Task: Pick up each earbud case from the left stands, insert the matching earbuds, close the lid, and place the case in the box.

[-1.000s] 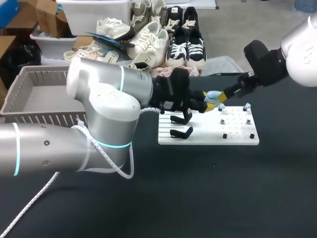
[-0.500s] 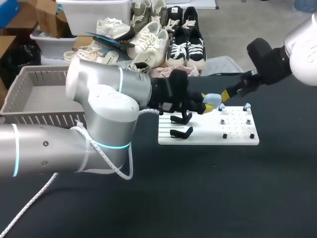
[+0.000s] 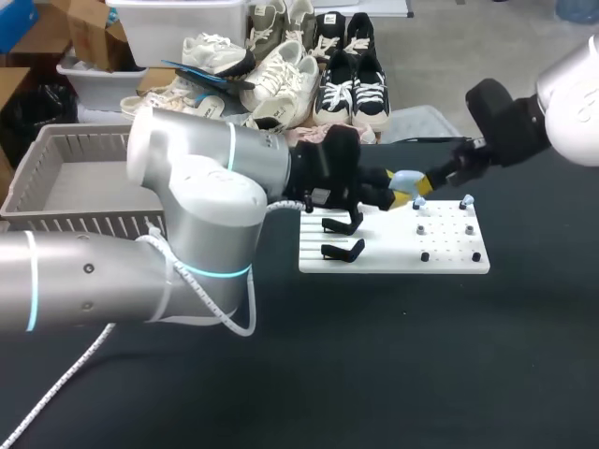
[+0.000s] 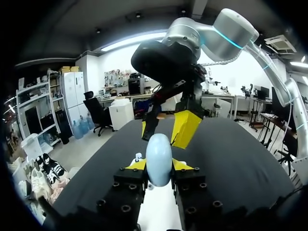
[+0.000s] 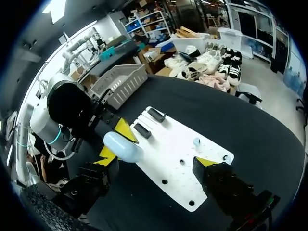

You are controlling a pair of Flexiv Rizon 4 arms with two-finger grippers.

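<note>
Desk: black top (image 3: 421, 374), seen from the head view.
White board: (image 3: 393, 260) lies flat at about 3 o'clock from the desk's middle.
Stands: two black stands (image 3: 343, 250) on the board's 9 o'clock end, both bare.
Earbuds: two small pale earbuds (image 3: 465, 199) sit on pegs along the board's 12 o'clock edge, and dark pegs fill the rest of that end.
Box: grey slatted box (image 3: 56, 154) at 10 o'clock on the desk, well apart from the board.
Earbud case: pale blue earbud case (image 4: 159, 156), lid closed, is held in the air over the board's 12 o'clock edge.
Left claw: (image 4: 159, 165) is clamped on the case, one yellow tip on each side.
Right claw: (image 5: 156, 160) has its fingers spread wide and grips nothing. The case is just beside one finger; I cannot tell if they touch.
</note>
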